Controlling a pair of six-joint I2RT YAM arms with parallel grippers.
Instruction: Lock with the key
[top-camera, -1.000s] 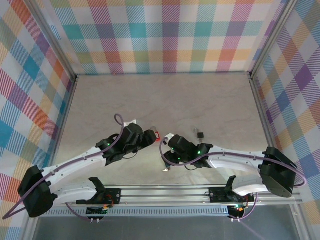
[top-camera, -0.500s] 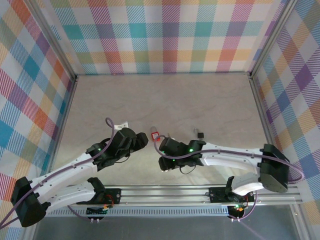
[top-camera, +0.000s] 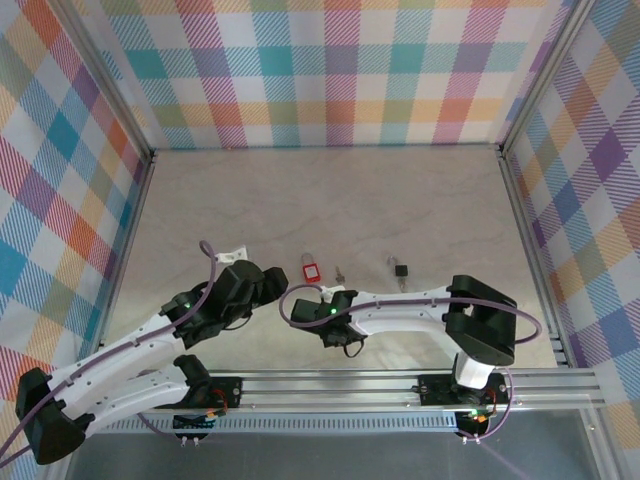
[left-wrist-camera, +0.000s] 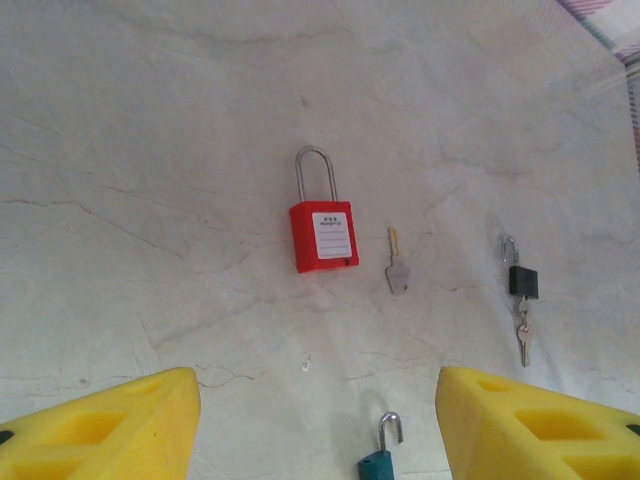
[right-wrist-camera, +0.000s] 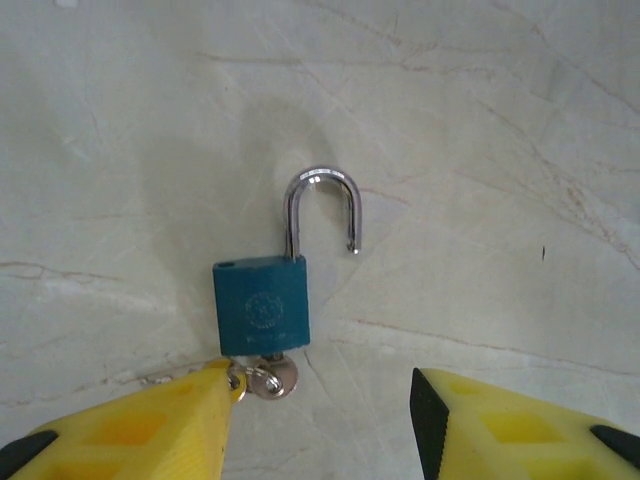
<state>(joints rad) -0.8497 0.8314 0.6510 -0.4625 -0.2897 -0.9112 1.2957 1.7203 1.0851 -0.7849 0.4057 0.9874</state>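
lock: teal metal padlock (right-wrist-camera: 260, 305), shackle (right-wrist-camera: 320, 205) popped open, key (right-wrist-camera: 272, 380) in its base, arm-side of the red square padlock (left-wrist-camera: 323, 237)
right pincer (right-wrist-camera: 320, 400): released, at that key end
left pincer (left-wrist-camera: 315, 420): released, fingers wide

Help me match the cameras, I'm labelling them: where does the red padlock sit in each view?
Top external: red padlock just below centre, left of the loose key.
Left wrist: red padlock at centre, shackle pointing up.
Right wrist: faces the teal padlock, shackle open.
Shared landmark: the loose key just right of the red padlock, in top external and left wrist.
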